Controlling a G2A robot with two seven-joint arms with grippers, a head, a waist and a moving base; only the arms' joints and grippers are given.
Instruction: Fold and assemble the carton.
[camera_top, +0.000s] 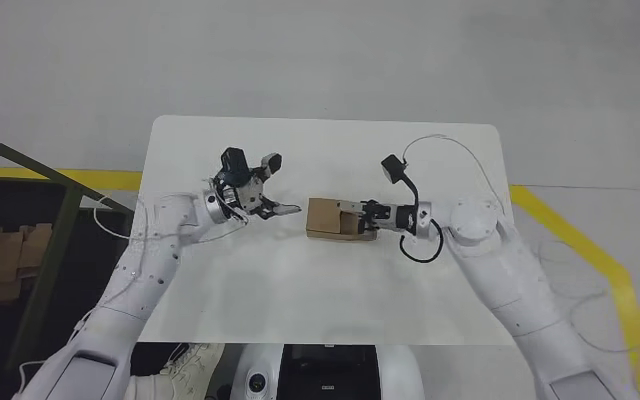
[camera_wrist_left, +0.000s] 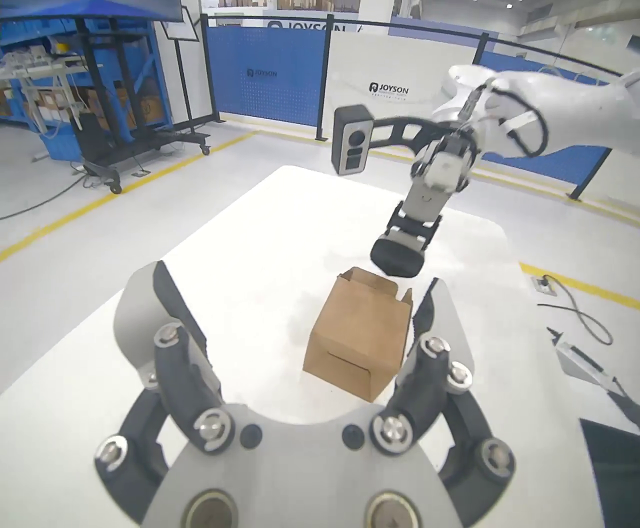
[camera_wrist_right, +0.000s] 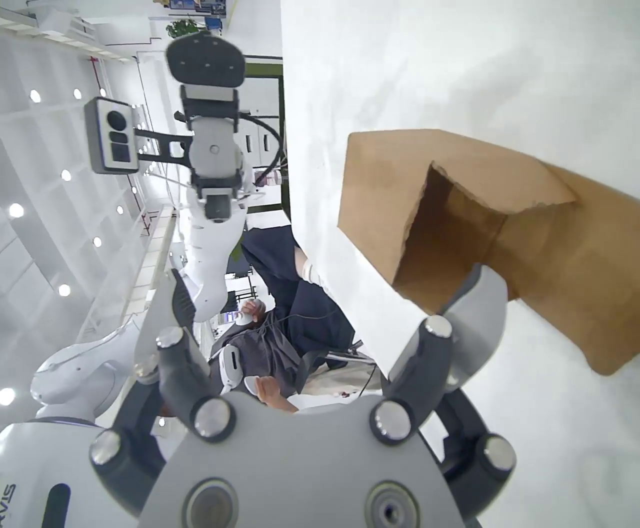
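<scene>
My right pincer (camera_top: 360, 213) sits spread at the open end of the brown cardboard carton (camera_top: 328, 217), which lies on its side in the middle of the white table (camera_top: 300, 300). My left pincer (camera_top: 277, 187) hovers spread near the other end. I judge we're at flap-folding: next, brace left, tuck right.

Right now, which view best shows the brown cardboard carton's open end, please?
The right wrist view: the brown cardboard carton opens toward it, interior visible. The left wrist view shows its closed end; the top view, its top.
</scene>
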